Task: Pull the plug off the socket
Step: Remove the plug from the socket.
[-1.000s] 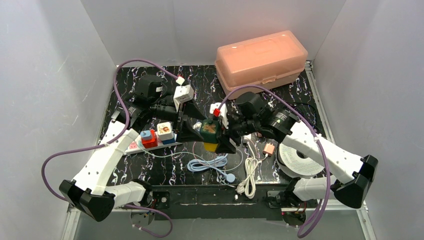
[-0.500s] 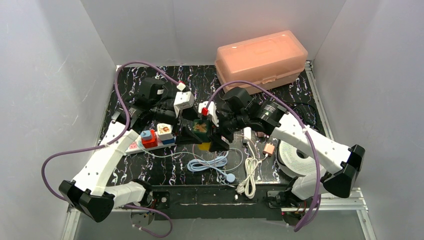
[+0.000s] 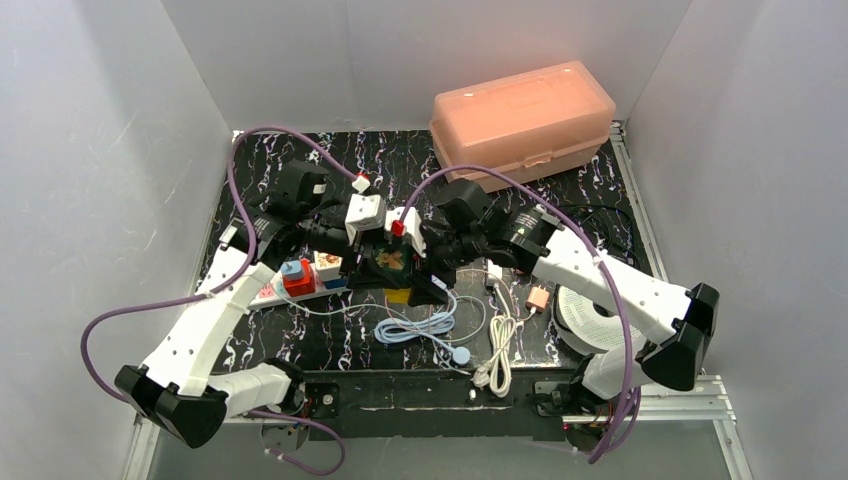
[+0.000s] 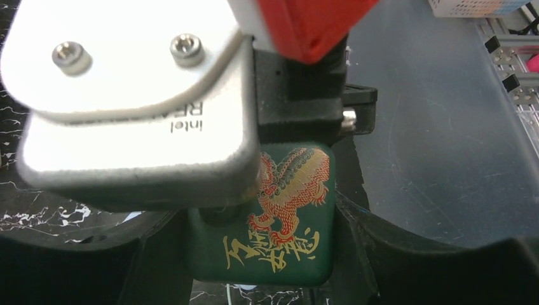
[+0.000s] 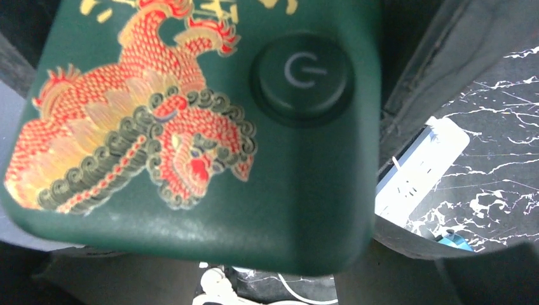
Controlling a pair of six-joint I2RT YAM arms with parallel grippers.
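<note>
Left gripper [image 4: 260, 257] is clamped on the dark green square plug with the red-and-gold dragon print [image 3: 390, 259], its black fingers [image 4: 381, 251] pressed against both sides. At the far left of the black marbled surface [image 3: 590, 190] lies a white power strip [image 3: 268, 292] carrying a red block plug [image 3: 297, 281] and a white plug with a picture on top [image 3: 327, 263]. It lies just beside the left gripper.

The green plug sits near the middle of the surface, caught between both arms. A yellow piece [image 3: 400, 296] shows just below it; whether the two touch cannot be told. The right gripper [image 3: 412, 272] grasps the same plug from the other side, and its silver wrist camera [image 4: 133, 95] covers part of the plug in the left wrist view.

Nearer the bases lie a coiled light-blue cable [image 3: 415, 328] and a bundled white cable [image 3: 497, 352]. Further right are a small pink adapter [image 3: 539, 297] and a white round roll [image 3: 598, 322]. A translucent peach plastic box [image 3: 522, 118] stands at the back right, well apart.
</note>
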